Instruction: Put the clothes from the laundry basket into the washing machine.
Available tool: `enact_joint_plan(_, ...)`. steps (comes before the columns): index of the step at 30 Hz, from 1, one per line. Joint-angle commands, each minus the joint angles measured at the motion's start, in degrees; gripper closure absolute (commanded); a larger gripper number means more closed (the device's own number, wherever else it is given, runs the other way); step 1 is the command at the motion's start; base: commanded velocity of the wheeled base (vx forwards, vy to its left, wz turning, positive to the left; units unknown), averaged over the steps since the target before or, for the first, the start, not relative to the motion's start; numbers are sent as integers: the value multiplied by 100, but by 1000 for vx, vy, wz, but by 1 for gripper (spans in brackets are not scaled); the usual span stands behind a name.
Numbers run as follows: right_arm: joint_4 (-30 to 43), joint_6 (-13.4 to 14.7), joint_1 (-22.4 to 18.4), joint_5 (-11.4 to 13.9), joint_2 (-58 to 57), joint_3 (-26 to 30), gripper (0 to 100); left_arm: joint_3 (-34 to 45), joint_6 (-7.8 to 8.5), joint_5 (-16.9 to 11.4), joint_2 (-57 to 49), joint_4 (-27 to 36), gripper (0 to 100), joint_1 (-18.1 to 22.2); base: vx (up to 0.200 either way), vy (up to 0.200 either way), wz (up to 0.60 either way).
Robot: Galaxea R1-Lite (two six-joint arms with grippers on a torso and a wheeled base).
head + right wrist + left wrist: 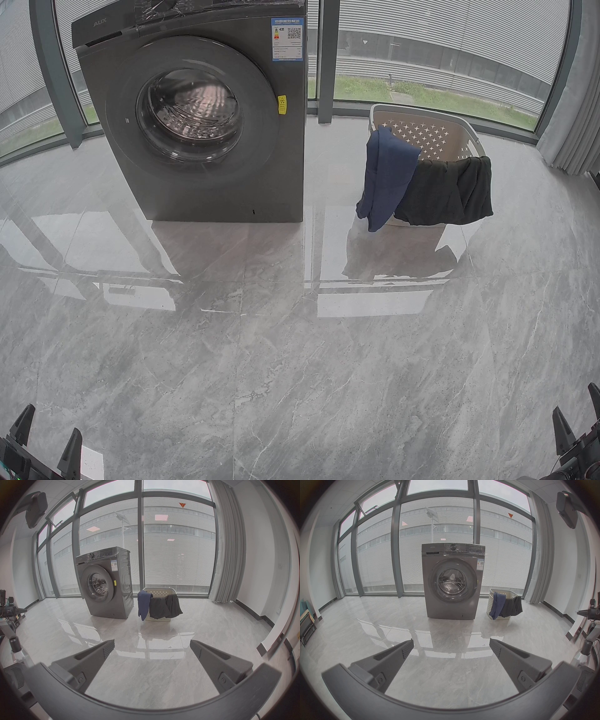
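Observation:
A grey front-loading washing machine (200, 119) stands on the floor by the window, its round door (189, 114) closed. To its right sits a white laundry basket (431, 134) with a blue garment (387, 178) and a dark grey garment (449, 190) draped over its front rim. My left gripper (47, 434) is low at the near left, open and holding nothing. My right gripper (578, 415) is low at the near right, also open and holding nothing. Both are far from the basket. The machine (453, 581) and basket (159, 605) also lie ahead in both wrist views.
Glossy grey tile floor (300, 350) stretches between me and the machine. Tall windows run behind, with a curtain (575, 112) at the far right. My other arm and my head are off to one side in each wrist view.

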Motion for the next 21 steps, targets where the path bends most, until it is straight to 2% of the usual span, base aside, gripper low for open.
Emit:
enact_joint_plan(1, -4, 3, -7, 2, -5, 101, 0, 84, 5, -4, -48, 0, 0, 1, 200, 0, 0)
enact_joint_plan(13, -4, 21, -7, -24, -5, 92, 0, 84, 14, 5, -48, 0, 0, 1, 200, 0, 0)
enact_joint_plan(21, -4, 21, 2, -33, -5, 92, 0, 84, -48, 31, -57, 0, 0, 1, 0, 0, 0)
